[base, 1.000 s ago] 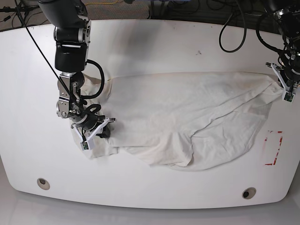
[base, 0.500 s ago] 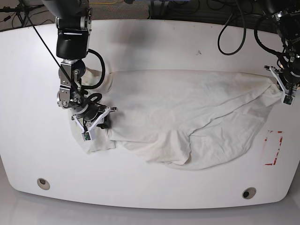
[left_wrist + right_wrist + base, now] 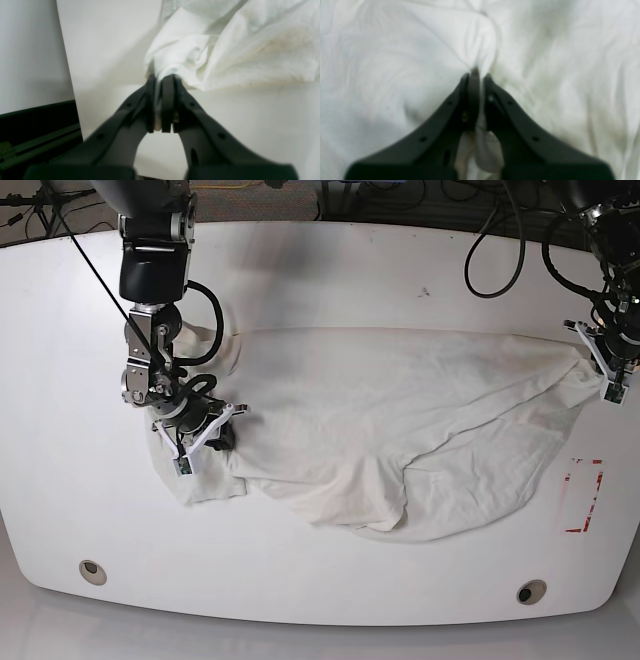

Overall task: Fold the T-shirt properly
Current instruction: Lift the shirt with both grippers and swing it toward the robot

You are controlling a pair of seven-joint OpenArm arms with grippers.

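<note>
No writing was legible on the T-shirt [image 3: 400, 430]. The left gripper [image 3: 161, 100] and right gripper [image 3: 477, 97] each pinched its cloth. Red marks [image 3: 583, 495] sat near the table [image 3: 320, 280] edge.

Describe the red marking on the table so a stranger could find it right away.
On the big white oval table, go to the edge below the left gripper. Just past the off-white wrinkled cotton T-shirt sits a small red rectangular outline, the tabletop's only coloured mark.
</note>
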